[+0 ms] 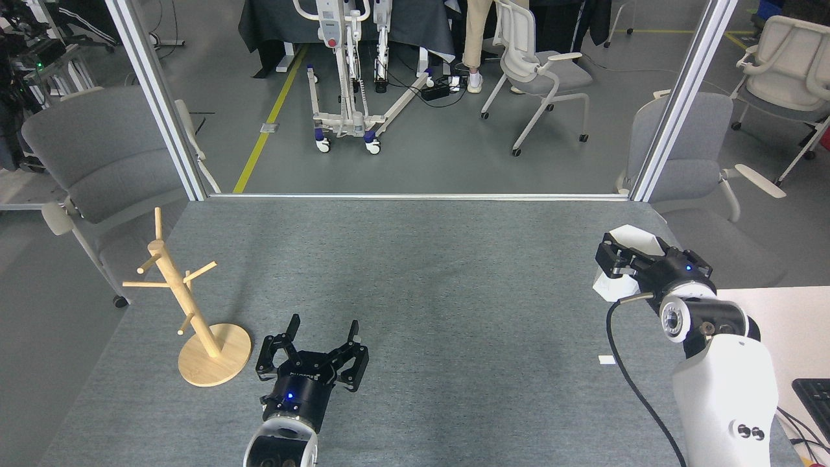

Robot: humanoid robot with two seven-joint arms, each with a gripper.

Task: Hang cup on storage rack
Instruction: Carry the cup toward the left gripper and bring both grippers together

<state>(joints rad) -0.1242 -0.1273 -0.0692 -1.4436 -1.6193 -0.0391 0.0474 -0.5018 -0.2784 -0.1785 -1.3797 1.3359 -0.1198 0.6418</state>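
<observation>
1. While the right gripper (pixel 624 256) hangs raised over the far right corner of the grey table (pixel 428 272), its dark jaws are clamped on the white faceted cup (pixel 624 259). The cup is clear of the cloth and held near its rim, a grip that appears to leave the lower body free for the hanging step.

2. In the same head view, the storage rack (pixel 188 305) stands upright on its round base at the table's near left. It is well apart from the cup, with every thin peg bare.

3. The left gripper (pixel 321 337) hovers just beside the rack's base, its fingers spread wide and holding nothing. It looks placed to steady the rack or to take the cup in a hand-over, though which cannot be told.

4. A small white scrap (pixel 606 360) lies on the cloth near the right arm; what it is cannot be made out.

5. Judged from this, the cup has been lifted but not yet carried across; the whole width of the table lies between it and the pegs.

6. The cup's pierced tab is not visible from here, so its alignment with a peg cannot be judged.

7. Beyond the frame posts, office chairs (pixel 538 65) and a wheeled stand (pixel 343 71) fill the floor.
</observation>
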